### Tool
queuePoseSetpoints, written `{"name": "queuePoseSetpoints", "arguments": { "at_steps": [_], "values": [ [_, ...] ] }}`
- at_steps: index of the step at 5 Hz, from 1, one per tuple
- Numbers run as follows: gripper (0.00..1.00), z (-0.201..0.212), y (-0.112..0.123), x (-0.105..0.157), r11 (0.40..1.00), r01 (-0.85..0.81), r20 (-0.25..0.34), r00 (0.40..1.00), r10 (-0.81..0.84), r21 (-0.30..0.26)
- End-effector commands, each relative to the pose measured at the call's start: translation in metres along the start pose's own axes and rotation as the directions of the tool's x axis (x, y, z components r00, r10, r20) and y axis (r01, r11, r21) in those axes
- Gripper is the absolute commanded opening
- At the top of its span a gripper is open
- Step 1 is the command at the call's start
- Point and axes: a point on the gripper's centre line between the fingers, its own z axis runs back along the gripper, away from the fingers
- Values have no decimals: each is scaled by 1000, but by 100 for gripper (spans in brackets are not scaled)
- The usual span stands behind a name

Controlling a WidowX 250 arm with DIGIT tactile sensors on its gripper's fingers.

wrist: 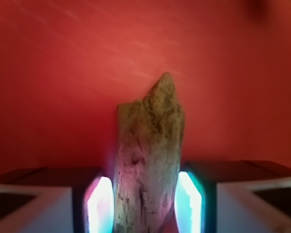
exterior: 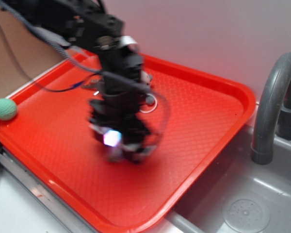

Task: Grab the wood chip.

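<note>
Standing over the red tray (exterior: 218, 126), the end effector (exterior: 123, 148) held the wood chip (wrist: 148, 160) between its two glowing pads (wrist: 99, 204), so the grasp looked done and next, I think, a steady lift.

This looks like a mock kitchen set up for robot trials, not a home in use. A grey sink basin (exterior: 242, 204) with a round drain (exterior: 246, 212) sits at about four o'clock, and a curved grey tap (exterior: 271, 107) rises at three o'clock. A red plastic cafeteria tray (exterior: 203, 111) fills the middle, resting on a pale counter (exterior: 9, 208). A plain wall (exterior: 199, 34) stands behind at twelve o'clock, and brown cardboard (exterior: 9, 53) at ten o'clock.
</note>
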Motion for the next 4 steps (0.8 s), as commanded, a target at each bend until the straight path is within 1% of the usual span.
{"name": "queuePoseSetpoints", "arguments": {
  "at_steps": [1,2,3,4],
  "values": [
    [0,99,89,-8,987,-8,155,987,33,-160],
    [0,141,130,-9,980,-43,201,976,83,-196],
    [0,187,167,-3,978,-92,209,969,132,-188],
    [0,214,196,-9,960,-145,220,955,199,-240]
  ]
}}
